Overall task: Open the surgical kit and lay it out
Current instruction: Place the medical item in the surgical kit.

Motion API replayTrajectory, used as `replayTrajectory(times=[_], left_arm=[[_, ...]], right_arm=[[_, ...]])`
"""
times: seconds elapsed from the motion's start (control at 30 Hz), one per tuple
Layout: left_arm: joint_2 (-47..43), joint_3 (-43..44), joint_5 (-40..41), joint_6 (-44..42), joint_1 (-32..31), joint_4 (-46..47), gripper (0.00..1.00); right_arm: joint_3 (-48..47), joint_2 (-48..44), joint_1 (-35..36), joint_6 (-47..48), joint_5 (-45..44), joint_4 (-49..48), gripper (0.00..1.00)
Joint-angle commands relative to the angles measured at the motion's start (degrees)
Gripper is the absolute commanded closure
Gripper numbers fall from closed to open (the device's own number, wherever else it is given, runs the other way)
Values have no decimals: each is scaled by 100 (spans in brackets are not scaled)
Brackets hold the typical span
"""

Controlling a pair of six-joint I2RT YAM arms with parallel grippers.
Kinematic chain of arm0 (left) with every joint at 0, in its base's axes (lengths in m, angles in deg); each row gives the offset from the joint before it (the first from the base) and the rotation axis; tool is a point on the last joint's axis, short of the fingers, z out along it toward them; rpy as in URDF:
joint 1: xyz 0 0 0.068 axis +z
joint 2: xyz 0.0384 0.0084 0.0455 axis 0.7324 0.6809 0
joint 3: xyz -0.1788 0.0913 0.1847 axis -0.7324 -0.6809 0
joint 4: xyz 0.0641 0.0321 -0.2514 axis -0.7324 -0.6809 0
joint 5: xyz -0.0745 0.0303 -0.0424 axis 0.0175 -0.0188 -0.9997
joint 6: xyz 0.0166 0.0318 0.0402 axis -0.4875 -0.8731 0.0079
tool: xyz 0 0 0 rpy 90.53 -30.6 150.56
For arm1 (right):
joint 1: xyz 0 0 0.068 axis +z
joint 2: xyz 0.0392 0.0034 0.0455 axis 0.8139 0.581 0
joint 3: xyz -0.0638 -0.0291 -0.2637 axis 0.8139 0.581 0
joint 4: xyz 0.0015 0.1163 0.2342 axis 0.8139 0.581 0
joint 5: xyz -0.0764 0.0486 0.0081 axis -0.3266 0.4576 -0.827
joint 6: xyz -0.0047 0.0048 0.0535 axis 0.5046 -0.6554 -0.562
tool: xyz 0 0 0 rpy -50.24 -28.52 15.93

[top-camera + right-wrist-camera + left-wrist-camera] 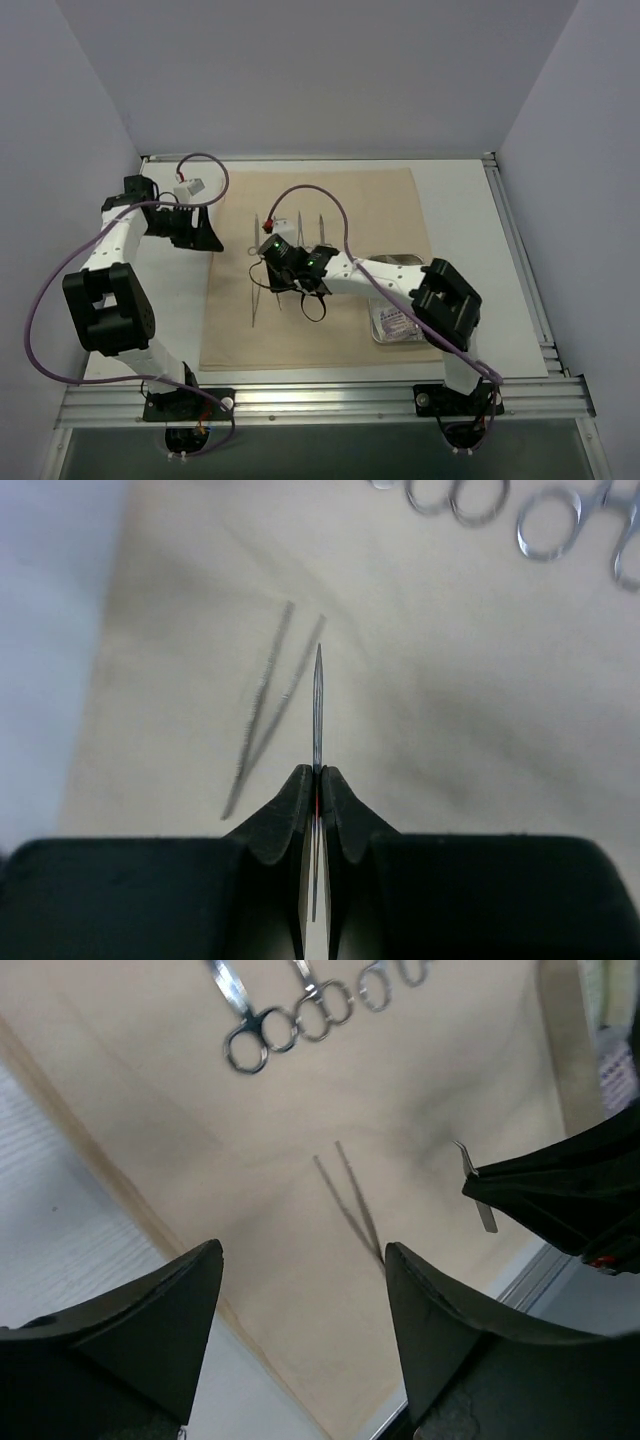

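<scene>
The beige cloth wrap (330,200) lies spread flat on the table. My right gripper (270,255) hovers over its left half, shut (317,772) on thin steel tweezers (317,700) held edge-on above the cloth. A second pair of tweezers (262,715) lies on the cloth just left of it and also shows in the left wrist view (350,1200). Ring-handled clamps (290,1030) lie in a row farther back (320,225). The steel tray (400,262) with pale packets (392,322) sits at the cloth's right edge. My left gripper (210,235) is open and empty (300,1250) over the cloth's left edge.
The cloth's left border (110,1180) meets the white table (180,290). Purple cables (330,200) loop above both arms. Aluminium rails (520,260) frame the table, with white walls on three sides.
</scene>
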Motion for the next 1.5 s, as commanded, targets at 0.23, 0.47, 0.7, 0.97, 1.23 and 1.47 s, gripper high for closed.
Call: replayTrajectory(times=[0.23, 0.47, 0.7, 0.97, 1.23, 1.47], left_arm=[[-815, 1930, -2991, -4518, -105, -4276, 24], [-1361, 2449, -3546, -3830, -773, -3918, 14], [-1457, 2388, -2889, -792, -1037, -1470, 28], [-1440, 2194, -2720, -445, -1415, -1088, 44], [-1413, 2309, -3071, -603, -1415, -1281, 63], [-1387, 2388, -3125, -683, -1415, -1422, 96]], right_arm=[[708, -2655, -734, 2192, 1324, -3598, 100], [761, -2453, -761, 2089, 2179, -5128, 100], [823, -2277, -655, 1843, 2320, -5849, 100], [972, -2294, -655, 1684, 2302, -6061, 100], [1078, -2356, -743, 1508, 2311, -6254, 100], [1183, -2391, -875, 1342, 2346, -6333, 100]])
